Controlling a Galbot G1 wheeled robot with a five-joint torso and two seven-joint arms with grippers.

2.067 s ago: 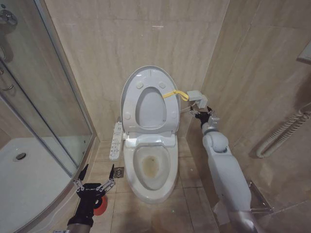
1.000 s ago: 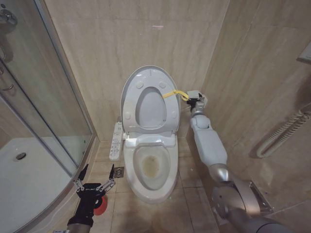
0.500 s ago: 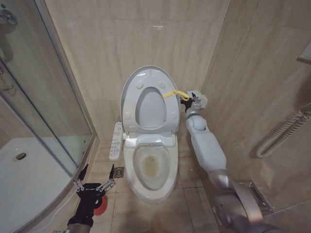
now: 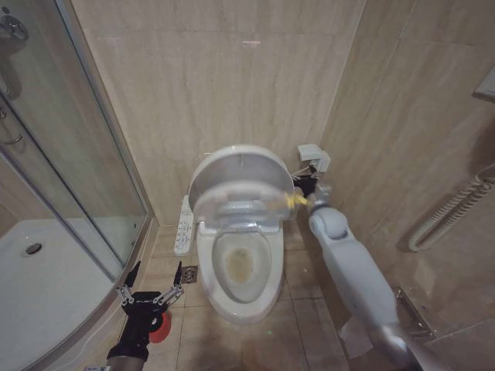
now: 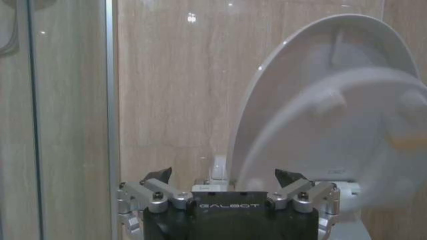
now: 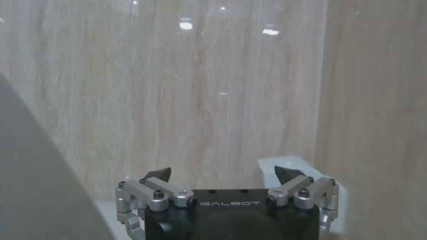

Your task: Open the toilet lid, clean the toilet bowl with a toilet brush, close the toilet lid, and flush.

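The toilet lid [image 4: 240,179] is tilted partway down over the seat, blurred in motion, with a yellow strap [image 4: 294,200] at its right edge. From the left wrist, the toilet lid [image 5: 333,125] appears smeared. Below it lies the toilet bowl [image 4: 241,267], with a brownish stain inside. My right gripper [image 4: 307,188] hangs just right of the lid near the strap. Seen from the right wrist, that gripper [image 6: 222,175] is open and holds nothing. My left gripper [image 4: 152,283] is held open above the floor, left of the bowl. The toilet brush's red holder [image 4: 160,330] peeks out beside its wrist.
A glass shower screen [image 4: 69,154] and white shower tray [image 4: 31,286] fill the left. A white control panel [image 4: 184,224] sits beside the seat, a floor drain [image 4: 190,273] below it. A white wall box [image 4: 313,157] and a hose [image 4: 448,216] are on the right.
The lid has swung from upright against the wall to partway down over the seat. My right gripper moved along beside it. The left arm has not moved.
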